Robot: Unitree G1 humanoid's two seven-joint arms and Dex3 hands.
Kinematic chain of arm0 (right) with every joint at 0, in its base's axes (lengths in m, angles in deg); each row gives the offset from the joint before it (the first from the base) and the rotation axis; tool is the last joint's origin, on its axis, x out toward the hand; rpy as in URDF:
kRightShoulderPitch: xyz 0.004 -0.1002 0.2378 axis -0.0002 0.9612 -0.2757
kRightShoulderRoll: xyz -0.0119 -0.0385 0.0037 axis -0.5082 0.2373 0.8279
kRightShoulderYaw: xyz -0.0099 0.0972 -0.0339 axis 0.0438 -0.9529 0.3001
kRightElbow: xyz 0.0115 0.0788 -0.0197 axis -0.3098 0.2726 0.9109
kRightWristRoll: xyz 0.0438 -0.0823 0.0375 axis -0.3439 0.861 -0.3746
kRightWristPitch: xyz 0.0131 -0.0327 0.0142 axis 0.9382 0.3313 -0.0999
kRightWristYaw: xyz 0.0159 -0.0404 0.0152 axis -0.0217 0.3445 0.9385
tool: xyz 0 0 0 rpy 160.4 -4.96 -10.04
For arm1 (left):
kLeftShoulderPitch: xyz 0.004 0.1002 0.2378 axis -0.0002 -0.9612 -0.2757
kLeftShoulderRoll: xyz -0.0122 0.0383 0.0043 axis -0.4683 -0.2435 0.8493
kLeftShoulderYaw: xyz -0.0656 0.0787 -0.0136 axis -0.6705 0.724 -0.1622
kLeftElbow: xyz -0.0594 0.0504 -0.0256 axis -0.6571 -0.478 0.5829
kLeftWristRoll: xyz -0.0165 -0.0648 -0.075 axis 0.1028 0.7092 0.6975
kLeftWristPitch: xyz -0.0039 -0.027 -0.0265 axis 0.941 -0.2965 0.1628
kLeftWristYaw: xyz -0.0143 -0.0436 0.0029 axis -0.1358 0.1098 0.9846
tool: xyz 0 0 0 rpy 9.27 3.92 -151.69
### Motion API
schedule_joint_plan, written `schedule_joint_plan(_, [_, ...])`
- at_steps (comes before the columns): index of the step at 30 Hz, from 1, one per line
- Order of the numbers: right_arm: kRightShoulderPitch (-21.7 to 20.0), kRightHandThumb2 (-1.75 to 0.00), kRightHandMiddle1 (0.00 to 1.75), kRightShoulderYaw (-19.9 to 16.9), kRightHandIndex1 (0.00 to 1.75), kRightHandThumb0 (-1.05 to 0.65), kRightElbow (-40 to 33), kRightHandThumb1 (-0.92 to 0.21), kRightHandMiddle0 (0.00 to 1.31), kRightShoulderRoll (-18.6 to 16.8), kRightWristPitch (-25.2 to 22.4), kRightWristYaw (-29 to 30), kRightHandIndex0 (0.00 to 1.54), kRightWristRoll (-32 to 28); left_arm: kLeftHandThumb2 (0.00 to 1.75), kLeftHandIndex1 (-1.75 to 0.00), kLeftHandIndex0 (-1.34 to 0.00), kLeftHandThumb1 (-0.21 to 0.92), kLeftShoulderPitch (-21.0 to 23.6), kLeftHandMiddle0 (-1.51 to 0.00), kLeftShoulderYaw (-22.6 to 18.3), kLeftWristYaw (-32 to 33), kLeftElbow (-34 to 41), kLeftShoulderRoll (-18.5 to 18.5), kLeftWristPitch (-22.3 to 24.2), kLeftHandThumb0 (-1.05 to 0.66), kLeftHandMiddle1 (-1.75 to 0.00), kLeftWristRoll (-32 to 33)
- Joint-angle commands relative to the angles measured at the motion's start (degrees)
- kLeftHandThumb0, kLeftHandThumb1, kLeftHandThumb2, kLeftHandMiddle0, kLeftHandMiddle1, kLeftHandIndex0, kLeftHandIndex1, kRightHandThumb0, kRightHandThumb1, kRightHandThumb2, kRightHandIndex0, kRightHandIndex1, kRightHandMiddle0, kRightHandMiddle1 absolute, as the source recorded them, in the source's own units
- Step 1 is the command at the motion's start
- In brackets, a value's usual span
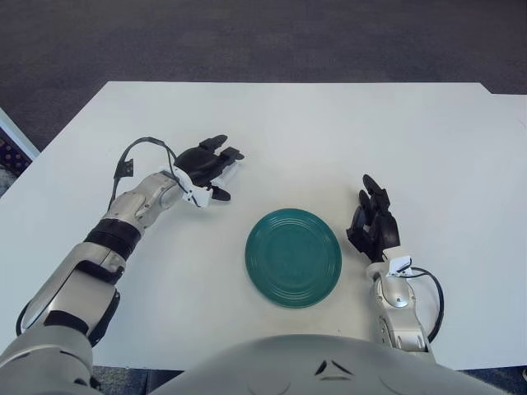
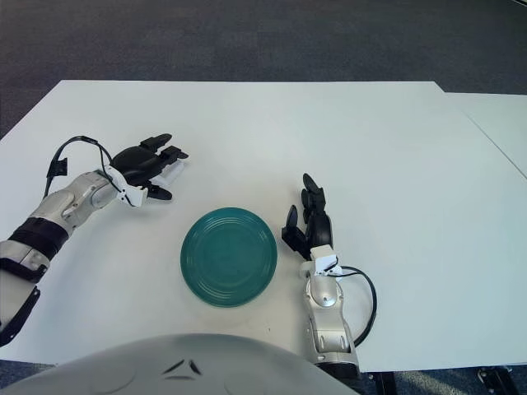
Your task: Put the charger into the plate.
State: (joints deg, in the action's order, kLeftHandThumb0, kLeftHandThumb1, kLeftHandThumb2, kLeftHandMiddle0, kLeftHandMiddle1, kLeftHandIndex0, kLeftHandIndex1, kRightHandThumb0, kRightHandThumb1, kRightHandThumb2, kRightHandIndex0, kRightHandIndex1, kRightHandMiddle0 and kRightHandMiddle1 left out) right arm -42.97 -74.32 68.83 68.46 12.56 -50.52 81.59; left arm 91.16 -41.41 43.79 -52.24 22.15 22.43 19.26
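Left hand (image 2: 148, 170), fingers curled over the white charger (image 2: 170, 172) without clearly gripping it, is farther away than our spread right hand (image 2: 307, 224); the plate (image 2: 229, 256) lies toward our right.

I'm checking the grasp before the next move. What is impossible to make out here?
- Charger: both views show only a white sliver under the left hand, whose fingers hide the rest.
- Grip: unclear whether those fingers clamp it or merely cover it.
- Right hand, beside the plate: table contact unclear.

Both head-mounted eyes are looking forward and steeply down, close above the white desk (image 1: 329, 132), sharing nearly the whole desktop.
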Motion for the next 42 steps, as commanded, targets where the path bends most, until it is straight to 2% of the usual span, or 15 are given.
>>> schedule_joint_plan(1, [0.2,-0.97,0.40,0.1,0.02,-0.82,-0.6,-0.92,0.00,-0.7,-1.0,1.6,0.15,1.5,0.33,-0.80,-0.06,0.92,1.6,-0.10,0.5,1.2,-0.9,-0.3,0.1,-1.05,-0.01,-0.8])
schedule_joint_plan(4, [-1.0,-0.96,0.41,0.4,0.02,-0.81,3.8,-0.92,0.00,2.3,5.6,0.7,0.16,2.8,0.34,-0.80,-0.06,0.92,1.8,-0.11,0.6,2.0,-1.5,-0.2,0.0,-1.05,-0.01,-1.0])
schedule_joint_plan(8, [-1.1,-0.96,0.37,-0.1,0.01,-0.83,3.9,-0.92,0.00,1.5,4.4,-0.5,0.14,-0.1,0.33,-0.81,-0.08,0.92,2.2,-0.12,0.7,3.3,-2.3,-0.4,-0.4,-1.04,-0.01,-1.3])
schedule_joint_plan(13, [-1.3,-0.95,0.36,-0.1,0.01,-0.81,4.2,-0.92,0.00,1.7,4.9,1.5,0.15,2.8,0.28,-0.82,-0.09,0.92,2.6,-0.13,0.7,3.7,-2.7,-0.7,-0.6,-1.03,-0.01,-1.3])
schedule_joint_plan(16, [-0.9,-0.96,0.36,-0.3,0.01,-0.80,2.6,-0.92,0.00,0.3,1.8,3.6,0.15,3.9,0.26,-0.83,-0.09,0.92,3.4,-0.13,1.1,4.3,-3.5,-1.1,-0.6,-1.03,-0.01,-2.1])
schedule_joint_plan(20, [-0.3,-0.96,0.35,0.6,0.00,-0.82,1.2,-0.92,0.00,1.3,1.0,0.0,0.14,1.4,0.24,-0.83,-0.08,0.92,4.1,-0.13,1.8,5.6,-4.3,-1.4,-0.5,-1.04,0.00,-3.5])
schedule_joint_plan(24, [-0.1,-0.94,0.32,0.2,0.00,-0.82,0.4,-0.92,0.00,-0.2,-0.1,2.5,0.11,2.6,0.24,-0.83,-0.08,0.92,4.5,-0.13,2.1,7.0,-4.7,-1.7,-0.4,-1.04,0.00,-4.5])
schedule_joint_plan(28, [0.0,-0.94,0.33,0.3,0.01,-0.82,-1.5,-0.92,0.00,-1.8,-3.2,4.0,0.13,3.0,0.22,-0.83,-0.07,0.92,5.3,-0.12,2.3,7.2,-4.7,-2.1,-0.3,-1.03,0.00,-5.2])
schedule_joint_plan(31, [0.2,-0.94,0.29,0.6,0.01,-0.82,-2.5,-0.92,0.00,-1.9,-3.9,2.4,0.11,1.2,0.20,-0.83,-0.06,0.92,6.0,-0.12,2.7,7.4,-5.3,-2.5,-0.4,-1.03,0.00,-5.9])
schedule_joint_plan(33, [0.4,-0.94,0.26,0.9,0.01,-0.82,-2.6,-0.92,0.00,-1.0,-3.5,0.2,0.09,-0.3,0.19,-0.82,-0.05,0.92,7.0,-0.12,3.5,8.3,-7.2,-2.1,-0.5,-1.02,0.00,-6.7])
schedule_joint_plan(38, [0.5,-0.94,0.33,1.1,0.01,-0.80,-2.6,-0.92,0.00,0.6,-2.1,-3.5,0.14,-2.5,0.16,-0.80,-0.03,0.92,8.1,-0.11,4.7,9.6,-9.3,-2.1,-1.1,-1.02,0.00,-7.6])
schedule_joint_plan(42, [0.4,-0.93,0.33,1.1,0.01,-0.79,-1.5,-0.92,0.00,2.1,1.3,-5.7,0.15,-3.1,0.14,-0.79,-0.02,0.92,8.9,-0.10,5.7,10.5,-10.0,-2.3,-1.5,-1.02,0.00,-8.4])
